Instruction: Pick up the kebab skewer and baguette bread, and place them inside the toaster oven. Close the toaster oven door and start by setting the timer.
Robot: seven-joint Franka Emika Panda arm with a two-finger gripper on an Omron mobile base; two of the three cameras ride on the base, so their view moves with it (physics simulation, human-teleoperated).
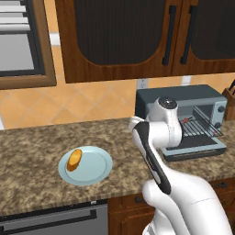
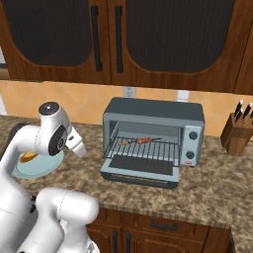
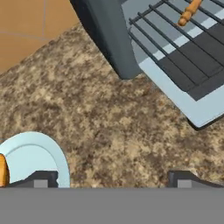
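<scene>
The gripper (image 3: 113, 178) stands wide open and holds nothing; in the hand view its two dark fingertips (image 3: 41, 179) rise far apart at the bottom, above bare speckled counter (image 3: 109, 131). That counter stretch lies between the plate (image 3: 52, 151) at the lower left and the oven (image 3: 109, 39) at the upper right. In the base views the arm (image 1: 156, 137) bends over the counter between the same two things. The oven (image 2: 153, 111) is a grey-blue box against the tiled wall, with round knobs (image 2: 192, 134) down its right side. Its door (image 2: 141, 173) is folded down flat onto the counter, dark glass facing up. The skewer (image 2: 141, 141) lies across the wire rack (image 2: 148, 148) inside the oven, red and orange-brown chunks along a thin stick; in the hand view one orange end of it (image 3: 189, 12) shows on the rack bars at the top right. The bread (image 1: 74, 159) lies on the left part of the pale blue plate (image 1: 94, 170), well apart from the oven, and only a sliver of its orange crust (image 3: 2, 170) shows at the left edge of the hand view. A knife block (image 2: 236, 132) stands on the counter to the right of the oven. Dark wooden cabinets (image 2: 123, 39) hang above.
</scene>
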